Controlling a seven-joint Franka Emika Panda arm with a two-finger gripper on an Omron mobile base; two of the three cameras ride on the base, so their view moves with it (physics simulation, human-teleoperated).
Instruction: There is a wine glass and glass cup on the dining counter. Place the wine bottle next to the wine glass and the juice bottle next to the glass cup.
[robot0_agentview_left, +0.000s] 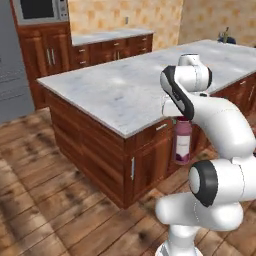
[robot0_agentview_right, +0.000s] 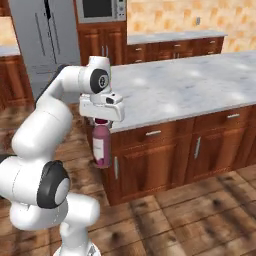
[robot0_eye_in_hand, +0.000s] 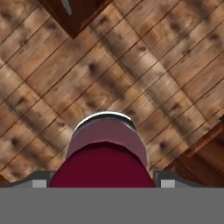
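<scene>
The juice bottle (robot0_agentview_right: 102, 145) hangs under the gripper (robot0_agentview_right: 101, 121), left of centre in the right base view, held by its cap. It is upright, beside the corner of the dining counter (robot0_agentview_right: 200, 85) and in front of the red-brown cabinet, lower than the marble surface and not touching it. In the left base view the same bottle shows at the centre right, partly behind the white arm, with its pale label band toward the camera. In the hand view the maroon cap fills the lower middle, and the wooden floor (robot0_eye_in_hand: 52, 78) lies far under it, so the bottle is clearly carried in the air. The fingers (robot0_eye_in_hand: 40, 180) show as small grey tips at both sides of the cap and seem closed on it.

At the far upper right of the left base view, small dark things (robot0_agentview_left: 226, 36) stand on the far end of the surface; they are too small to say what they are. I cannot find the glass cup or the wine glass with certainty.

My judgement is that the task is in its first half. The juice bottle is picked up but not yet set down beside the glass cup, and nothing indicates that the wine bottle is placed. What is left is to raise the bottle over the edge, bring it to the cup, release it, and then do the wine bottle.
</scene>
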